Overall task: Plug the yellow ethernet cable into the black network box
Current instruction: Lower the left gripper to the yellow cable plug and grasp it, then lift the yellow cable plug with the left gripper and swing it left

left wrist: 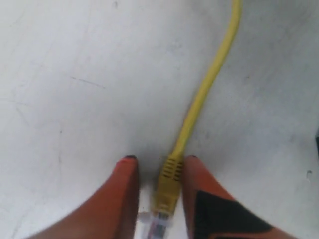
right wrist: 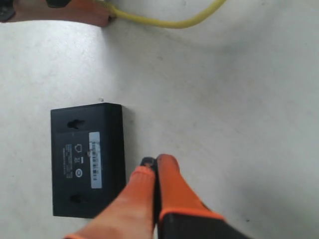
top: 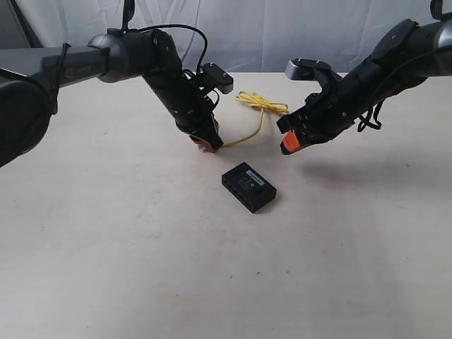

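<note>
The yellow ethernet cable [top: 263,106] lies coiled at the back of the table, and one strand runs forward to my left gripper [top: 209,143]. In the left wrist view the orange fingers [left wrist: 124,194] straddle the cable's yellow boot and clear plug [left wrist: 167,191]. One finger touches the boot and a gap shows on the other side, so the left gripper [left wrist: 159,160] is open around the plug. The black network box [top: 248,186] lies flat in front, label up [right wrist: 87,159]. My right gripper [right wrist: 155,162] is shut and empty, hovering beside the box [top: 289,145].
The table [top: 141,247] is pale and plain. A white curtain [top: 282,28] hangs behind it. The left arm's orange fingers [right wrist: 65,12] and a bend of the cable [right wrist: 169,22] show at the far edge of the right wrist view.
</note>
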